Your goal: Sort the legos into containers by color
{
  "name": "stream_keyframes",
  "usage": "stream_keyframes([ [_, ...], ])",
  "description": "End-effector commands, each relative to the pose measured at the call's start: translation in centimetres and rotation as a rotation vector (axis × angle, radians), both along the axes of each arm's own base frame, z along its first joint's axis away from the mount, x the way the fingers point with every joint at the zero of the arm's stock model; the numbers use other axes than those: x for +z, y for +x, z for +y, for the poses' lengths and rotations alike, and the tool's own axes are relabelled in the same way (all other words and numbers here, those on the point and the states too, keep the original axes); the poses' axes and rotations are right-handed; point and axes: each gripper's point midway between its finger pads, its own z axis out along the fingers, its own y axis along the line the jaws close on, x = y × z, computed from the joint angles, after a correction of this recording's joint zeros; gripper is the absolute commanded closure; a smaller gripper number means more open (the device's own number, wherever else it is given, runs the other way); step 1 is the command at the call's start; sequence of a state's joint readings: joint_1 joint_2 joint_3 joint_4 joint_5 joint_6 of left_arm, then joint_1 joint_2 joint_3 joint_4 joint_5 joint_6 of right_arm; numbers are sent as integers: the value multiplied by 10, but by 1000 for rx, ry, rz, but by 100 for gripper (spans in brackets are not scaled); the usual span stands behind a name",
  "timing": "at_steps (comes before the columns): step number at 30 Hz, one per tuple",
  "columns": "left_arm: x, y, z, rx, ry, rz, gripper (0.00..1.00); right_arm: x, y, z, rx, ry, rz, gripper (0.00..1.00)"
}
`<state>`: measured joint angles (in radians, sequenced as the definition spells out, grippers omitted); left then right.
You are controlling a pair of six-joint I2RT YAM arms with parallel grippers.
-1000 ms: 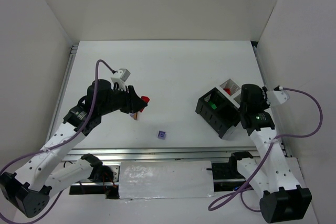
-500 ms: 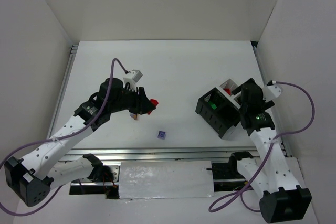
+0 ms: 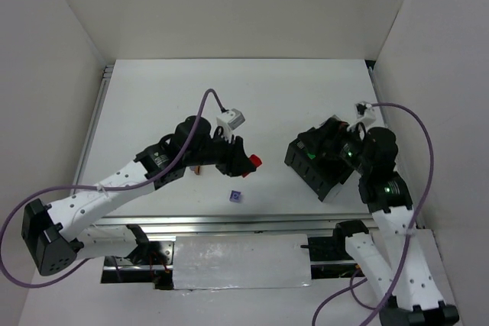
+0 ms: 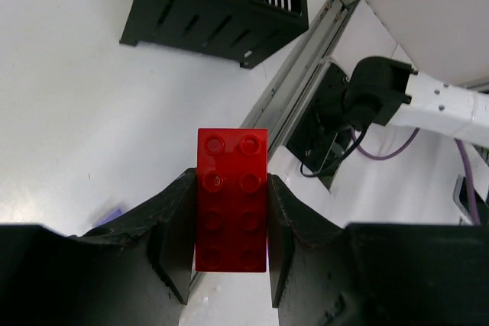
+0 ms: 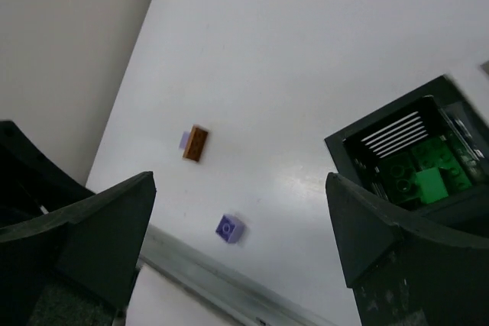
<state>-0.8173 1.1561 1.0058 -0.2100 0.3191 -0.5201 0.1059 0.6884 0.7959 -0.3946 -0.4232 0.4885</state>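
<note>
Left tool (image 4: 231,182) pinching the red lego (image 4: 232,211) off the tabletop (image 3: 267,97), right tool (image 5: 238,188) gaping wide and empty by the containers (image 3: 317,172), lavender lego (image 5: 228,227) lying loose

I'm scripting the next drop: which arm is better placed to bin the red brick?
Left. The left fingers grip the red brick, facing the containers; the right fingers are open and empty.

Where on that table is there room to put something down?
The far half of the table, toward the back wall, is bare; so is the strip between lavender brick and bin block. Crowded: around the left gripper, its red brick, the brown brick.
</note>
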Motion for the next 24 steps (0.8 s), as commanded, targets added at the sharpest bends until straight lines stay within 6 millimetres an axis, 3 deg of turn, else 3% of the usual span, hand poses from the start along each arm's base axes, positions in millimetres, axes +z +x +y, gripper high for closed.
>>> stream_keyframes([
  [1,42,23,-21,12,-68,-149,100,52,-19,-39,-254,42,-143,0],
  [2,48,28,-28,7,-83,-169,100,55,-22,-50,-326,53,-146,0],
  [3,38,35,-39,-3,-63,-162,100,52,-28,-59,-393,79,-120,0],
  [4,51,41,-48,-7,-86,-187,100,64,-37,-77,-490,94,-161,0],
  [5,51,44,-57,-18,-87,-191,100,67,-43,-84,-534,105,-166,0],
  [6,38,53,-71,-34,-65,-187,100,65,-50,-91,-577,128,-153,0],
  [7,54,59,-82,-38,-86,-214,100,74,-61,-97,-607,150,-195,0],
  [8,35,68,-95,-47,-52,-193,100,76,-66,-104,-639,142,-209,0],
  [9,33,72,-102,-55,-46,-188,100,76,-69,-106,-643,133,-217,0],
  [10,47,73,-112,-79,-74,-202,100,78,-72,-107,-647,121,-218,0],
  [11,34,77,-121,-91,-60,-179,100,72,-72,-107,-636,86,-196,0],
  [14,42,73,-136,-136,-88,-183,100,64,-67,-91,-543,56,-167,0],
  [16,41,64,-139,-165,-102,-204,100,57,-65,-67,-413,76,-133,1],
  [17,54,55,-139,-188,-129,-254,100,58,-64,-59,-373,103,-123,0],
  [18,43,48,-136,-199,-117,-257,100,51,-64,-44,-294,125,-93,1],
  [20,54,38,-135,-205,-141,-333,100,53,-62,-30,-245,209,-71,3],
  [21,47,34,-133,-210,-127,-341,100,43,-63,-19,-183,238,-46,4],
  [23,54,27,-132,-200,-124,-405,100,43,-62,-11,-156,302,-23,6],
  [24,47,25,-130,-200,-109,-417,100,35,-60,-9,-149,316,0,6],
])
